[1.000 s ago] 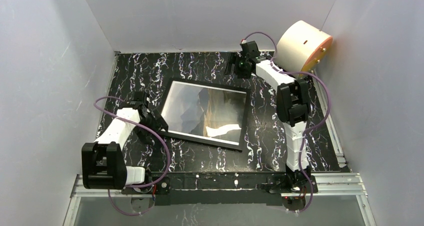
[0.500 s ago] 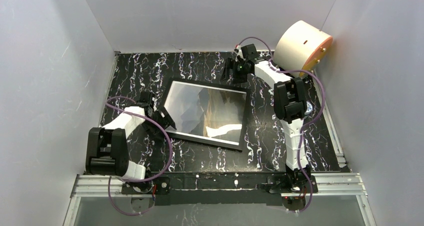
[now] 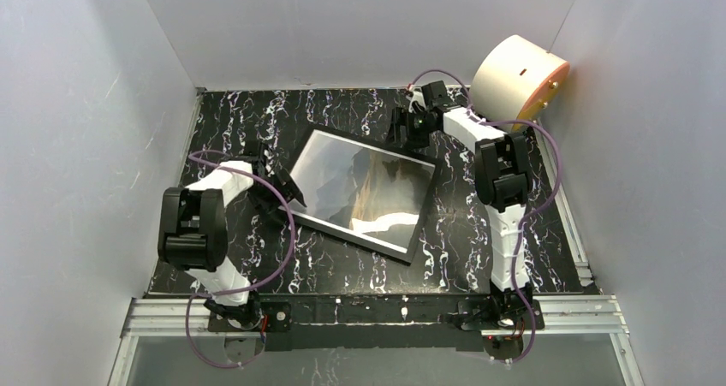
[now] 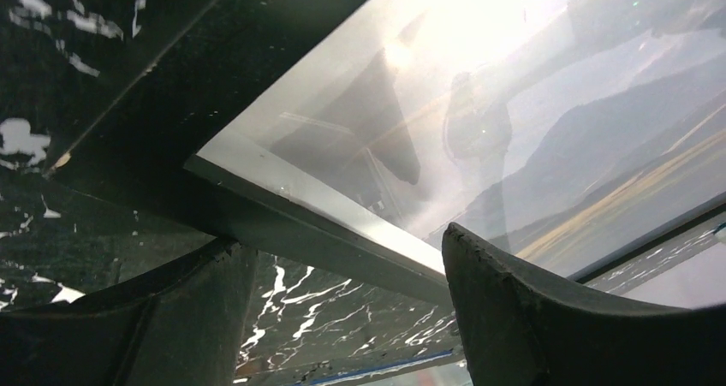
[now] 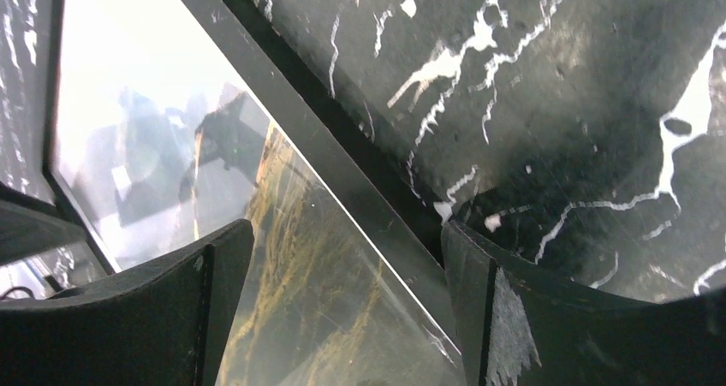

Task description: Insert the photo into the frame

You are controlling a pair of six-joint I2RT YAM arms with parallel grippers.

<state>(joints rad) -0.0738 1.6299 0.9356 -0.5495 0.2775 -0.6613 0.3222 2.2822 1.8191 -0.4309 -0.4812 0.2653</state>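
The frame (image 3: 366, 241), dark-edged with a clear pane, lies skewed on the black marbled table. The photo (image 3: 377, 189) of golden hills and grey peaks shows through the pane. My left gripper (image 3: 289, 189) is open at the frame's left edge near its front-left corner. In the left wrist view that gripper (image 4: 342, 240) has the frame's edge (image 4: 282, 223) crossing between its fingers, with the photo (image 4: 599, 163) behind. My right gripper (image 3: 404, 133) is open at the far edge. In the right wrist view it (image 5: 347, 228) straddles the frame's rim (image 5: 282, 86) over the photo (image 5: 291, 258).
A cream cylinder with an orange base (image 3: 520, 76) hangs at the back right wall. White walls close in the table (image 3: 240, 112) on three sides. A metal rail (image 3: 385, 313) runs along the near edge by the arm bases.
The frame has turned clockwise, its far-left corner swinging toward the back. My left arm has pushed in at the frame's left edge. My right gripper has shifted slightly at the far edge.
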